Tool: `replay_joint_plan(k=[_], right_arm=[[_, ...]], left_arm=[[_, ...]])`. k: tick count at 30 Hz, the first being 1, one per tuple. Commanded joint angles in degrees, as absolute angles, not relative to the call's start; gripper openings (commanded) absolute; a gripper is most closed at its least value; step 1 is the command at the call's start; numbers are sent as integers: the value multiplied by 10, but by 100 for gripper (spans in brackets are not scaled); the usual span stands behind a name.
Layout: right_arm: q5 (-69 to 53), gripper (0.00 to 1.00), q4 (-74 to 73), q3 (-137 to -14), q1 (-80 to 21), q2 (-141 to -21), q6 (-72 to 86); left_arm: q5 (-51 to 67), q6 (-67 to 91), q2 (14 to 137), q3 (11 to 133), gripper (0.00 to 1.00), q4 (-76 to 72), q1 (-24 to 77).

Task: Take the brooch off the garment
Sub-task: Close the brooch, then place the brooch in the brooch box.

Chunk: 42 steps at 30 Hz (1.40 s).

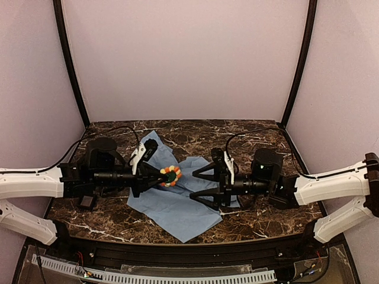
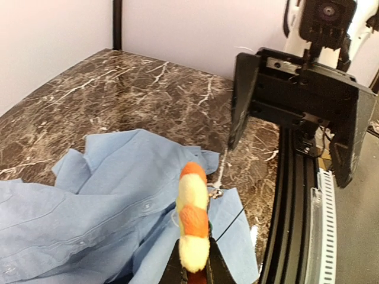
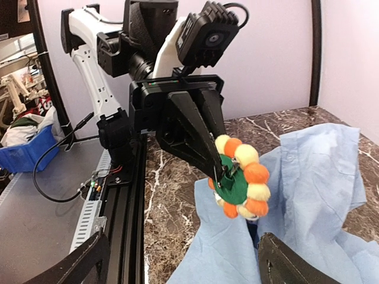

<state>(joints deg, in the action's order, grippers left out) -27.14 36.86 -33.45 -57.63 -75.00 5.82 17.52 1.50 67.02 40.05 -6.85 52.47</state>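
On your left, the left gripper [image 1: 161, 177] is clamped on the brooch [image 1: 171, 176], its fingertips pinching the flower at the rim nearest that arm, so the brooch juts out past the tips toward the middle of the table [image 1: 249, 133]. From the left wrist you see the flower edge-on, standing up between the fingers; from the right wrist you see its flat green side ringed with petals, so the disc is turned broadly toward the right arm. It sits above the garment [image 1: 172, 210], which lies crumpled on the marble beneath and reaches out to both sides. In the right wrist view a fold of blue cloth rises up close under the flower, and you cannot tell from these views whether the pin is clear of the fabric. Further right, the right gripper [image 1: 198, 184] is spread wide and holds nothing, facing the brooch from just beside it with its fingers over the cloth. The left arm has the brooch; the right is the one free to pin the shirt down, I judge, while you draw the flower away leftward.
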Motion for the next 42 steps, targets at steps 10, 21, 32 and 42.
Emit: replay_joint_plan(k=[10,21,32,42], right_arm=[[-139,90,439,-229,-529,-642,73],[-149,91,469,-174,-512,-589,77],[-150,93,482,-140,-498,-550,74],[-144,95,473,-106,-492,-477,65]], left_arm=[[-146,122,544,324,1,-4,508],[-265,252,393,240,1,122,467],[-359,353,362,241,1,270,414],[-452,474,508,298,1,427,403]])
